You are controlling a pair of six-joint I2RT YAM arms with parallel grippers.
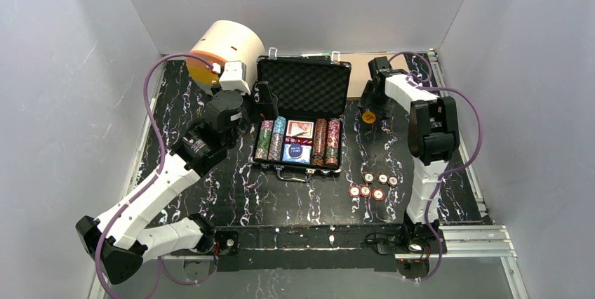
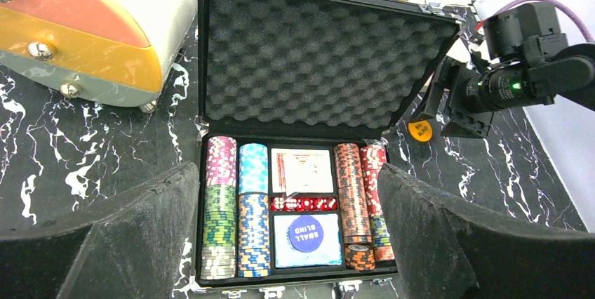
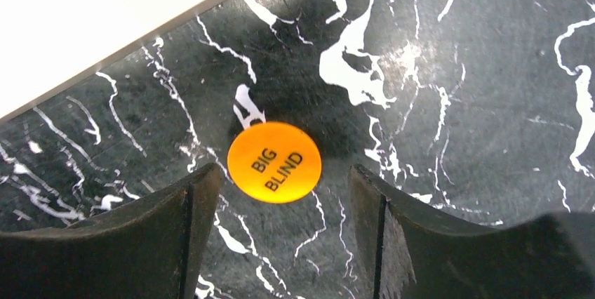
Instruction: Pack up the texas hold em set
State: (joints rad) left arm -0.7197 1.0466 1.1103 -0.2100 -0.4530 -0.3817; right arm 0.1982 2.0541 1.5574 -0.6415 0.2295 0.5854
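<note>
Presently the right tool (image 3: 284,185) hangs open astride the orange BIG BLIND button (image 3: 274,161), a round disc with no long axis, flat on the bench (image 3: 456,102) toward the far right corner and nearer the tool's left finger. The open case (image 1: 302,88) lies leftward. The left tool (image 2: 288,173) is also spread, farther off.

Lab test cell (enclosed), grey walls (image 1: 63,67); aluminium rail (image 1: 477,237)
</note>
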